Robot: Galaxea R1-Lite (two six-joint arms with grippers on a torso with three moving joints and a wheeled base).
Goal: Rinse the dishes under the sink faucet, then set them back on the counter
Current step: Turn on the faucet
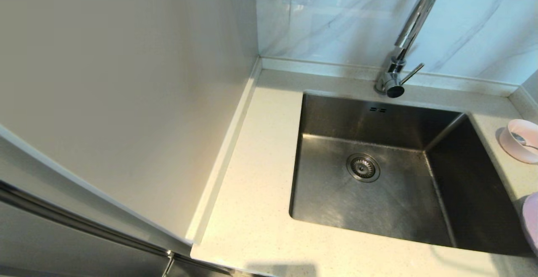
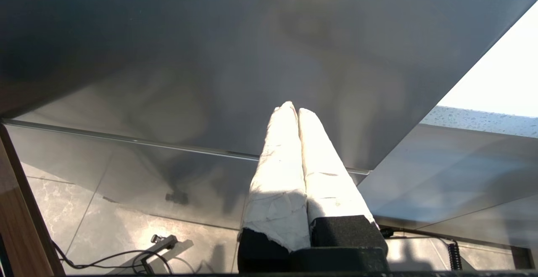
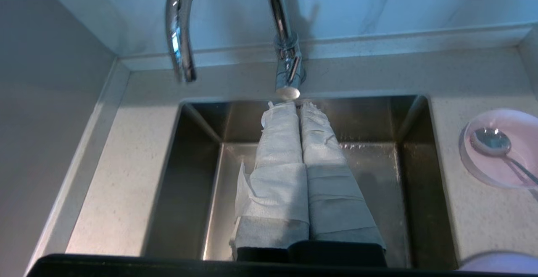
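Observation:
The steel sink [image 1: 445, 176] is set in the cream counter [image 1: 256, 176], with its drain strainer [image 1: 363, 167] bare and no dish inside. The chrome faucet [image 1: 410, 33] rises behind it, side lever [image 1: 412, 73] sticking out. A pale-pink bowl [image 1: 522, 140] holding the silver spoon [image 3: 494, 142] stands on the counter right of the sink. The lilac plate [image 1: 531, 222] shows only as an edge at the right. My right gripper [image 3: 297, 105] is shut and empty, held over the sink and pointing at the faucet base. My left gripper [image 2: 293, 109] is shut and empty, low beside a cabinet front.
A tall pale panel [image 1: 126, 92] walls off the counter's left side. The marble wall [image 1: 336, 16] stands behind the faucet. Below the counter, the left wrist view shows grey cabinet fronts [image 2: 210, 58], floor tiles and a cable [image 2: 109, 258].

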